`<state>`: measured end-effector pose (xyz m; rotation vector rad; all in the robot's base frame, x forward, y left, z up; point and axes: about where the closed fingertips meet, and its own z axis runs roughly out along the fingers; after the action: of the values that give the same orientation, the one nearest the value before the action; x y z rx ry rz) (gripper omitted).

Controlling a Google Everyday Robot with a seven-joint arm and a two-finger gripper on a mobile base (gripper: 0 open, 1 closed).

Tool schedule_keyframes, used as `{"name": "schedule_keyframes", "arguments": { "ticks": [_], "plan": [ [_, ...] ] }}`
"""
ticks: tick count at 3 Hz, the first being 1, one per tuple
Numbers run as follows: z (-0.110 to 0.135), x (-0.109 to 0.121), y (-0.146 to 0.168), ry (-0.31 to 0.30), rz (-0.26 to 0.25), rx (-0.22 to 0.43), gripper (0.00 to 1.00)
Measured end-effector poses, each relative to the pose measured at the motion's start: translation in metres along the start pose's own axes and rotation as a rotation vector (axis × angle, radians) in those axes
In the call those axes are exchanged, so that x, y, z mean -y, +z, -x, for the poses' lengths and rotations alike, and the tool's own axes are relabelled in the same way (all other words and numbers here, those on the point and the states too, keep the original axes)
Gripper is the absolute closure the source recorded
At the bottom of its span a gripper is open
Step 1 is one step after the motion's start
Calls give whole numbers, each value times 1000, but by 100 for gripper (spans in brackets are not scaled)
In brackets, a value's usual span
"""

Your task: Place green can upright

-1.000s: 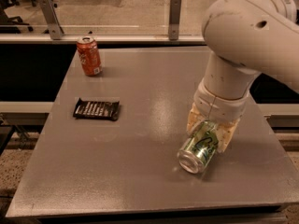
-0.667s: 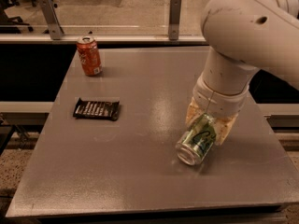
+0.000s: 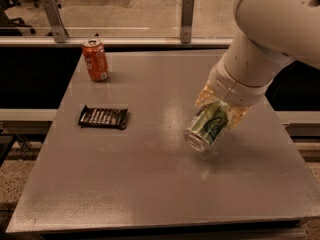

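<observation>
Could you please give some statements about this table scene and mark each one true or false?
1. The green can stands upright on the table. False: it is tilted, held in the jaws of the gripper.
2. The gripper is over the right side of the table. True.
3. The orange-red can lies on its side. False: it stands upright.
4. A dark wrapped bar lies left of the green can. True.

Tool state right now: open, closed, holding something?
Tool: closed on the shiny light-green aluminium drink can, held tilted over the right side of the grey table.
</observation>
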<state>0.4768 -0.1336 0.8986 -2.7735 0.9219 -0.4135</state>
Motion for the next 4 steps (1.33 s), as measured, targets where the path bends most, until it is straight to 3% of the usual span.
{"name": "schedule_keyframes", "arguments": {
  "ticks": [1, 2, 3, 4],
  "plan": [
    [-8, 19, -15, -85, -129, -45, 100],
    [-8, 19, -15, -84, -128, -44, 100],
    [-6, 26, -21, -173, -131, -84, 100],
    [-9, 33, -18, -306, -132, -156, 100]
  ]
}}
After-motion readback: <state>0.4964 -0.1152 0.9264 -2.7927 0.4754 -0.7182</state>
